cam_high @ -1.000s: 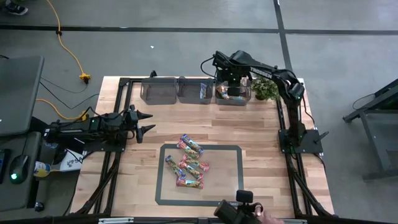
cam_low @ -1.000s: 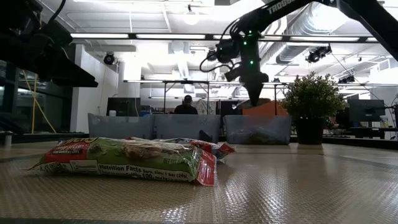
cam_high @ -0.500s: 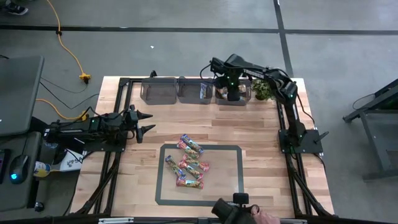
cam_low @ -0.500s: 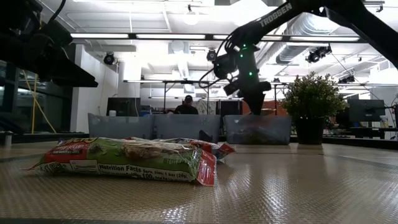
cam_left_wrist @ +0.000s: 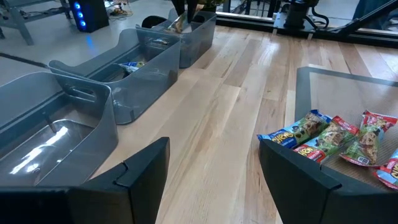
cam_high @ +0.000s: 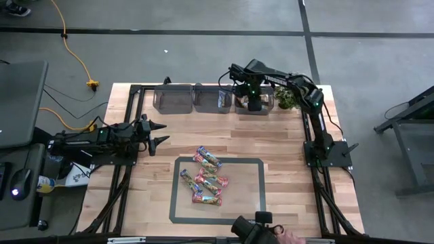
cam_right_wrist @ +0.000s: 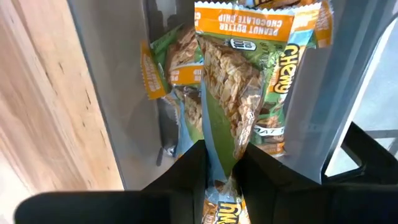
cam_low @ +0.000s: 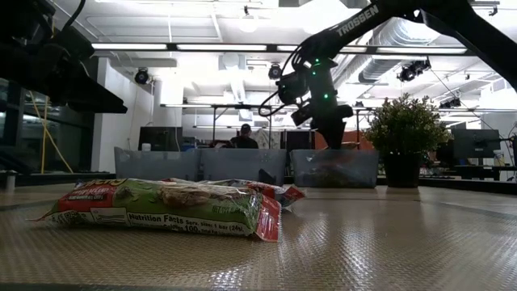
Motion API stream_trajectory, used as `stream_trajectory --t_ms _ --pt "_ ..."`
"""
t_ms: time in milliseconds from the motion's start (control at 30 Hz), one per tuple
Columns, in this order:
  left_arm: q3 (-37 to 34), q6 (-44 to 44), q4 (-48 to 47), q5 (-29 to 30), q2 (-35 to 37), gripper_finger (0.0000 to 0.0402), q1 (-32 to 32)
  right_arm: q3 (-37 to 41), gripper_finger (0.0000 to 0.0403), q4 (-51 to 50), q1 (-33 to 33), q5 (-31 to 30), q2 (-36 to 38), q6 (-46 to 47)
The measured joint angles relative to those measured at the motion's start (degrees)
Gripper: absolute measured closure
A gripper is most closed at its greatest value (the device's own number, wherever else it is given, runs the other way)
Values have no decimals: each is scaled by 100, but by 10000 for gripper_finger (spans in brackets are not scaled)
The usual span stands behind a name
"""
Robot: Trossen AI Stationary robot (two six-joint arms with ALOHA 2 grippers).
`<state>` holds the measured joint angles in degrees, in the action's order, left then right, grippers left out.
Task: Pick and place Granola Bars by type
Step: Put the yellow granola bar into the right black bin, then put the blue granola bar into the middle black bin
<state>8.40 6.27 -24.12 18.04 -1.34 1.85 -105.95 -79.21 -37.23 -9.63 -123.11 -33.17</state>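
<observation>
Right gripper [cam_right_wrist: 221,163] pinches 1 green granola bar [cam_right_wrist: 239,81] by its end, long axis hanging into the bin [cam_high: 252,108] directly below; left gripper [cam_high: 157,133] idles partly open.

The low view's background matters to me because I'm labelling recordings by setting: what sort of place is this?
Probably a robotics lab or workshop in an open industrial hall. The low view shows exposed ceiling ducts and strip lights, with a person at desks behind the bins. From above, the table stands on bare concrete floor.
</observation>
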Motion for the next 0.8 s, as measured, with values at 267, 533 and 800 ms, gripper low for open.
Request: stream_trajectory --t_ms 267,533,800 --pt "-2 1 0 0 0 159 0 0 293 6 0 -3 0 329" --pt "0 1 0 0 0 159 1 0 247 165 0 -25 0 1103" --pt "-2 2 0 0 0 159 0 -2 236 470 83 396 201 1613"
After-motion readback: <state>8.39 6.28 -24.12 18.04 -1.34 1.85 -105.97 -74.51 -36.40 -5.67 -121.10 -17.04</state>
